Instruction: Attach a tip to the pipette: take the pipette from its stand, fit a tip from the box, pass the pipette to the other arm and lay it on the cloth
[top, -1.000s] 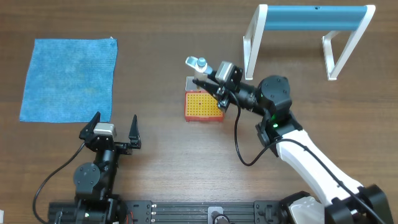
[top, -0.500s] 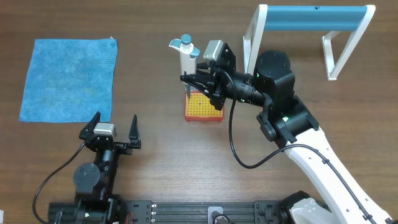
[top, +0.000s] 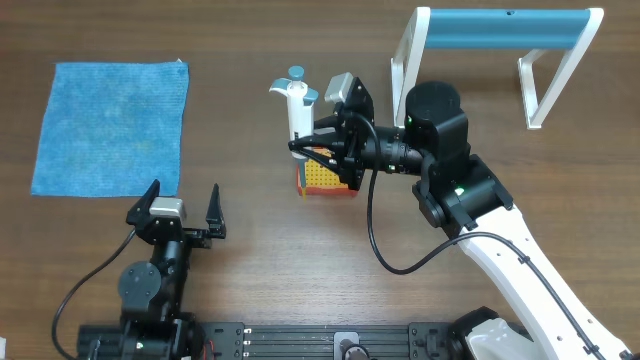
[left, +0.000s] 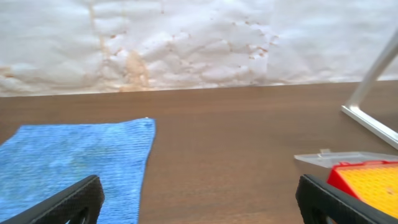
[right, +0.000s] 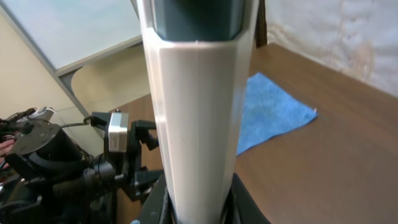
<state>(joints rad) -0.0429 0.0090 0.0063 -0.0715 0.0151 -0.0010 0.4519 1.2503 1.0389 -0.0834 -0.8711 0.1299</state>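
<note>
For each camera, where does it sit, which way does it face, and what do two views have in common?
Top view: above the table, looking down; both arms, the open left tool, the right tool holding the pipette by the tip box.
Left wrist view: low, facing the far wall; its own fingers at the edge.
Right wrist view: raised, looking along the pipette toward the left arm.
Shared: the cloth shows in all three.

Overhead plus wrist views, cloth (top: 110, 128) shared
</note>
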